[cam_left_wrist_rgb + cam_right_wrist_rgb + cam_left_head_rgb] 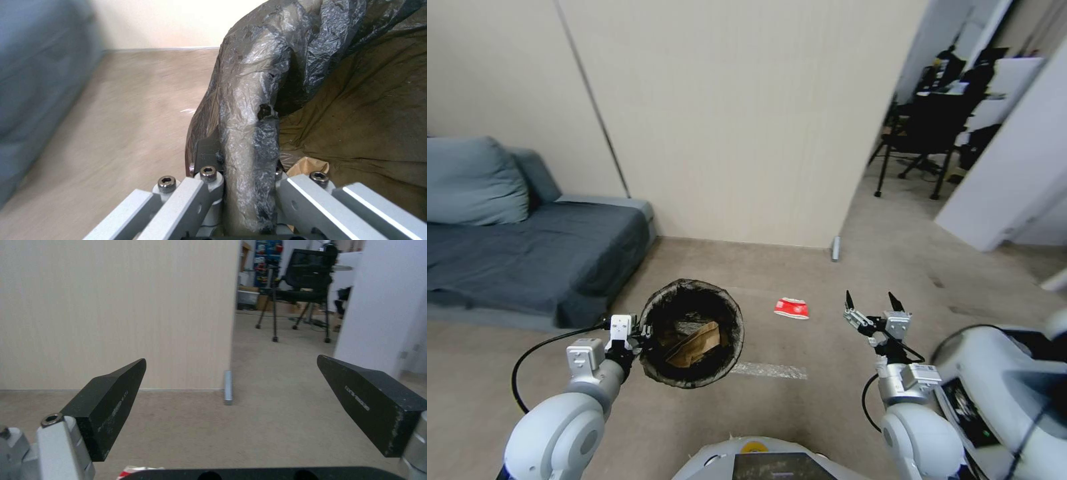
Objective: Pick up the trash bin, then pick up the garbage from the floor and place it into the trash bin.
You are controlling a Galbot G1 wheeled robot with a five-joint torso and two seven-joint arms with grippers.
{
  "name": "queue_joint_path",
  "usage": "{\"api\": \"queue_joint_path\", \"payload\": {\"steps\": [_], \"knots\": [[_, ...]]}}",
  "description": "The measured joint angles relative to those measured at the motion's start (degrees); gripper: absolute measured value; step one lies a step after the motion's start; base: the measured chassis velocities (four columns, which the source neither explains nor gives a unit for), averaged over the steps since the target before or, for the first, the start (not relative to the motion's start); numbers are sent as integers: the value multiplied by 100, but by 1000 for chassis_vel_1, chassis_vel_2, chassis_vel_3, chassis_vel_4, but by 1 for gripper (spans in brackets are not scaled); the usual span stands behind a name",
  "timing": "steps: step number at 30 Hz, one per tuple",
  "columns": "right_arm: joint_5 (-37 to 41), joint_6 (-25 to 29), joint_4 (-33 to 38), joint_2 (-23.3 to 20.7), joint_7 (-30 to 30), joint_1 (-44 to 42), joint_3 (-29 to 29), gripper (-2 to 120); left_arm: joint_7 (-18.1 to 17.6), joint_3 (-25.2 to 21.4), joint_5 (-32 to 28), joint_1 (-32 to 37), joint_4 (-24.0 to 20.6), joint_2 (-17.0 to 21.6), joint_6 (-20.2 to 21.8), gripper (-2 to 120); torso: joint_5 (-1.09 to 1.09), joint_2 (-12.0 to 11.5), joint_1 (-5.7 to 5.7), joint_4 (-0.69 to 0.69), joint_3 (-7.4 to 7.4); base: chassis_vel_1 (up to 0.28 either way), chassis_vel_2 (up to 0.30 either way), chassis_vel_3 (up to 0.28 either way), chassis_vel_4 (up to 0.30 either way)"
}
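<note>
Trash bin: I see the trash bin point(692, 333) held off the floor at my left, its round mouth facing the head camera. A crinkled, glossy dark bag liner point(249, 110) is folded over its rim.

Left gripper: my left gripper point(642, 331) has its jaws pinched on the bin's rim at the side nearest my left arm. The left wrist view shows the pale metal links closed either side of the plastic-wrapped rim.

Inside the bin: crumpled brown paper point(697, 343) lies in the bin; the left wrist view catches a corner of it point(307, 165).

Garbage on the floor: a flattened red-and-white carton point(792, 308) lies on the beige carpet, between the bin and my right gripper and a little farther out. The right wrist view shows a sliver of it point(133, 470) at the frame's edge.

Right gripper: my right gripper point(870, 303) hangs above the carpet with its wedge-shaped matte black jaws spread wide, holding nothing.

Surroundings: a grey fabric sofa point(527, 247) stands at my left against a smooth cream wall point(740, 120).
</note>
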Motion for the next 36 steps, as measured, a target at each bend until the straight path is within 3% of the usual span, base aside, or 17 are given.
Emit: {"api": "queue_joint_path", "payload": {"steps": [9,27,36], "knots": [[104,18,12,-37,-39,42,-1,100,70,12,-45,30,-9,-23,0,2,0,0,0,-1,0,-110,-92,-83,-111],[91,-73,28,6,82,66,-33,100,88,-4,-22,74,-24,-48,0,2,0,0,0,1,0,0,0,0,0],[38,-69,4,54,82,45,-122,100,89,-13,-20,63,-27,-36,0,2,0,0,0,-1,0,-111,79,92,-98]]}}
